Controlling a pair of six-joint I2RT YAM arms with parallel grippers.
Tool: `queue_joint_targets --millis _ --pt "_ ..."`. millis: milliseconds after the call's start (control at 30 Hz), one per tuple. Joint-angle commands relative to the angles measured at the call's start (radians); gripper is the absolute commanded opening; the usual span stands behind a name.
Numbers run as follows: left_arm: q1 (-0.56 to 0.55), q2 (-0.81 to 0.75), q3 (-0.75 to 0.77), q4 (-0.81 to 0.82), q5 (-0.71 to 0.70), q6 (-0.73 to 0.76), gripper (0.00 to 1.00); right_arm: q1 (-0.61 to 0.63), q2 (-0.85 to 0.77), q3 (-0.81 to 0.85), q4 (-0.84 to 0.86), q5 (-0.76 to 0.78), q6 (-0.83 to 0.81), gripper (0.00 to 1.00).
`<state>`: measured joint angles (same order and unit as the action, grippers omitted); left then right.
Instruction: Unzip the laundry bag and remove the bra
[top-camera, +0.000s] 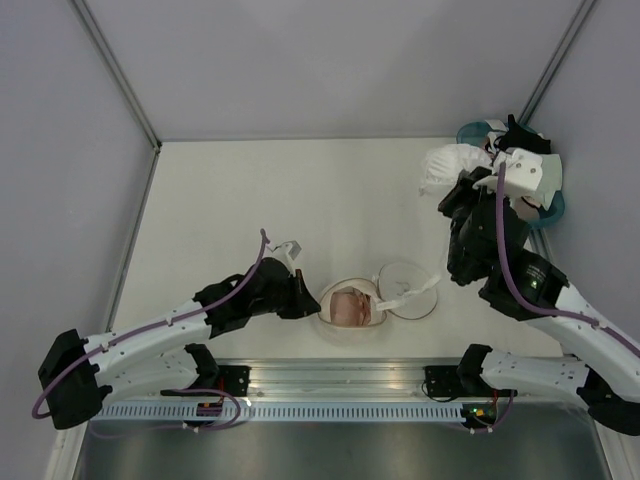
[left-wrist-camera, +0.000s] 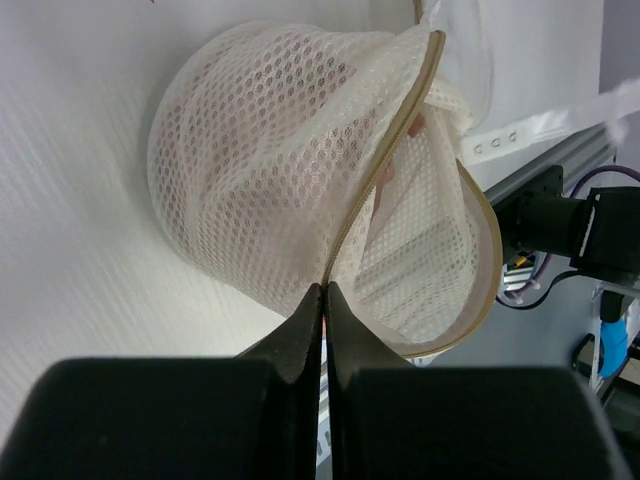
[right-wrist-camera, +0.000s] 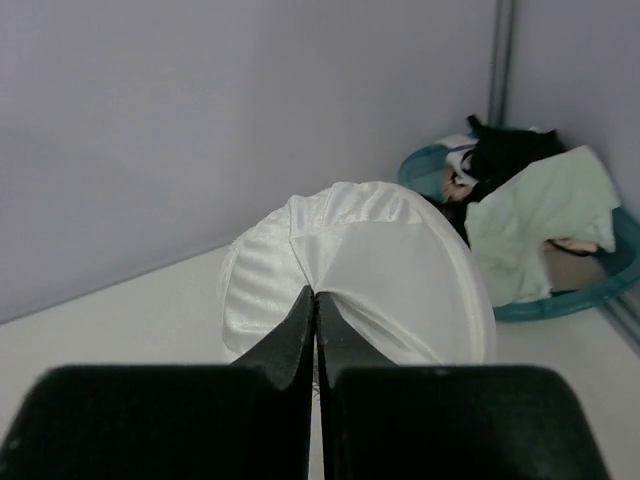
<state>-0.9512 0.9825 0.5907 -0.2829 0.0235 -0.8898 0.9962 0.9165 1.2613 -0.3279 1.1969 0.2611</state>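
The laundry bag (top-camera: 333, 316) lies unzipped near the table's front edge, with its round lid (top-camera: 408, 290) flopped open to the right. The pale-pink bra (top-camera: 350, 305) lies inside it. My left gripper (top-camera: 310, 300) is shut on the bag's tan rim at its left side. In the left wrist view the gripper (left-wrist-camera: 324, 290) pinches the zipper edge of the mesh bag (left-wrist-camera: 250, 170), and pink shows faintly through the mesh (left-wrist-camera: 386, 175). My right gripper (top-camera: 458, 182) is at the far right, shut on a white satin cupped garment (top-camera: 442, 165), which also shows in the right wrist view (right-wrist-camera: 390, 270) in that gripper (right-wrist-camera: 317, 293).
A teal basket (right-wrist-camera: 530, 310) stands in the far right corner (top-camera: 470, 131), holding a black garment (right-wrist-camera: 505, 150) and a pale-green cloth (right-wrist-camera: 540, 210). Grey walls close the back and sides. The metal rail (top-camera: 340, 380) runs along the near edge.
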Motion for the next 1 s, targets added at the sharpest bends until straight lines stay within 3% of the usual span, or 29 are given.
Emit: queue_joint_targets --millis 0,67,133,167,200,267,500,833,967 --pt "-0.006 -0.045 -0.009 0.007 0.044 -0.028 0.02 -0.118 0.083 0.151 0.152 0.15 -0.24 0.0" --pt "-0.004 -0.085 -0.02 0.004 0.046 -0.029 0.02 -0.194 0.181 0.285 0.065 0.037 -0.185 0.0" --pt "-0.006 -0.114 -0.025 -0.005 0.036 -0.029 0.02 -0.344 0.263 0.393 -0.138 -0.099 -0.052 0.01" --pt "-0.006 -0.125 -0.023 -0.015 0.035 -0.028 0.02 -0.405 0.342 0.476 -0.186 -0.25 -0.024 0.01" --pt "-0.006 -0.148 -0.023 -0.033 0.03 -0.028 0.02 -0.518 0.376 0.498 -0.222 -0.308 -0.001 0.0" --pt "-0.006 -0.171 -0.02 -0.048 0.024 -0.028 0.02 -0.614 0.461 0.538 -0.227 -0.444 0.033 0.0" --pt "-0.006 -0.245 -0.016 -0.102 0.019 -0.035 0.02 -0.919 0.672 0.687 -0.184 -0.618 0.061 0.01" --pt "-0.006 -0.219 -0.002 -0.113 0.041 -0.049 0.02 -1.143 0.995 1.203 -0.172 -0.739 0.069 0.01" --pt "-0.006 -0.216 -0.012 -0.113 0.036 -0.064 0.02 -1.229 0.957 1.132 0.025 -0.829 0.139 0.0"
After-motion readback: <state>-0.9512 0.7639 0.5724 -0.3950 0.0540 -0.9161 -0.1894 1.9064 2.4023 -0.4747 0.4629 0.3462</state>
